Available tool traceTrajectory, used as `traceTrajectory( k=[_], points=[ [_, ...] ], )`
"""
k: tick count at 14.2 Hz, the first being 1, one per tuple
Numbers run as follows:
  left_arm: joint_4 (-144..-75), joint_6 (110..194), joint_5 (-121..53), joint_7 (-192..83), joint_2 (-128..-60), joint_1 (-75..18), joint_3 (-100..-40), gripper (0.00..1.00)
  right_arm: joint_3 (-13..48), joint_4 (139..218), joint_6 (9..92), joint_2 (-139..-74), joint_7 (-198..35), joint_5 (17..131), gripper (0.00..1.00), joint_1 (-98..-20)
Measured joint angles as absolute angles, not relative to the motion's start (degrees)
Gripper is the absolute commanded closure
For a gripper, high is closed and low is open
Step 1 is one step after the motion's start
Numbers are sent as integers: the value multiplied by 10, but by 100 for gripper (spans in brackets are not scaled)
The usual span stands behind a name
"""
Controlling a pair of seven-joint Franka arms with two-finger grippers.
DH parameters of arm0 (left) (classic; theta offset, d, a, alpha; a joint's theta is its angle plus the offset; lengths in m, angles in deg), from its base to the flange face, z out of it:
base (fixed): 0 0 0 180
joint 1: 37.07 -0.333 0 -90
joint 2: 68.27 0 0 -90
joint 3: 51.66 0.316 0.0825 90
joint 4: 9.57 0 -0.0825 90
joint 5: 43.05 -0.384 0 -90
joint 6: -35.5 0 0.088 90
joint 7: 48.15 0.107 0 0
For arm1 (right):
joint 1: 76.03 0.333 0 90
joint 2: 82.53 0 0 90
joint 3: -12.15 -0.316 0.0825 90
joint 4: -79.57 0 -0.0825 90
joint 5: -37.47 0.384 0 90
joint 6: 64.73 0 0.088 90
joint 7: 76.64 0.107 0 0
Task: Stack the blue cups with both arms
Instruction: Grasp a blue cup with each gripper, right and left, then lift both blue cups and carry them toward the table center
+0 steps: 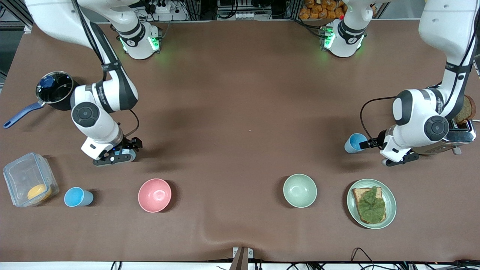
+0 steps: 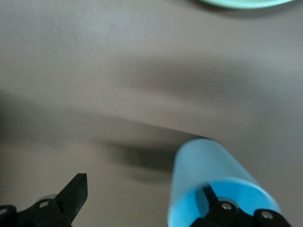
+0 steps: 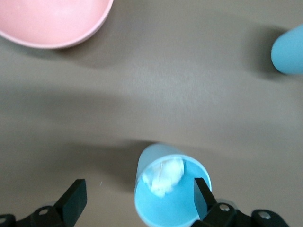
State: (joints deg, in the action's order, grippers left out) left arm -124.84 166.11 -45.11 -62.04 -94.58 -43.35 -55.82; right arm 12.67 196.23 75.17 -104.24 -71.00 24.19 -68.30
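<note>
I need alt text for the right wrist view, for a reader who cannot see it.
The right gripper is open around a blue cup standing on the brown table, with something white inside the cup. A pink bowl and a second blue cup sit at the picture's edges.

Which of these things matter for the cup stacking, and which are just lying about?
Job: three light-blue plastic cups: one at left tool, one at right tool, one beside clear box.
Idle: pink bowl, green bowl, sandwich plate, saucepan, toaster.
</note>
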Motion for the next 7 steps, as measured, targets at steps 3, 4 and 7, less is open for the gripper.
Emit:
traceTrajectory(
  k=[3, 4, 7],
  points=[
    [-1246, 1678, -451, -641, -983, -435, -554, 0, 127, 1962, 770, -1066, -710, 237, 30, -689],
    [-1245, 1677, -451, -643, -983, -435, -553, 17, 127, 1962, 772, -1070, -710, 236, 58, -689],
    [-1244, 1677, -449, -673, -981, -433, -560, 100, 127, 1962, 768, -1078, -710, 236, 79, -689]
  ],
)
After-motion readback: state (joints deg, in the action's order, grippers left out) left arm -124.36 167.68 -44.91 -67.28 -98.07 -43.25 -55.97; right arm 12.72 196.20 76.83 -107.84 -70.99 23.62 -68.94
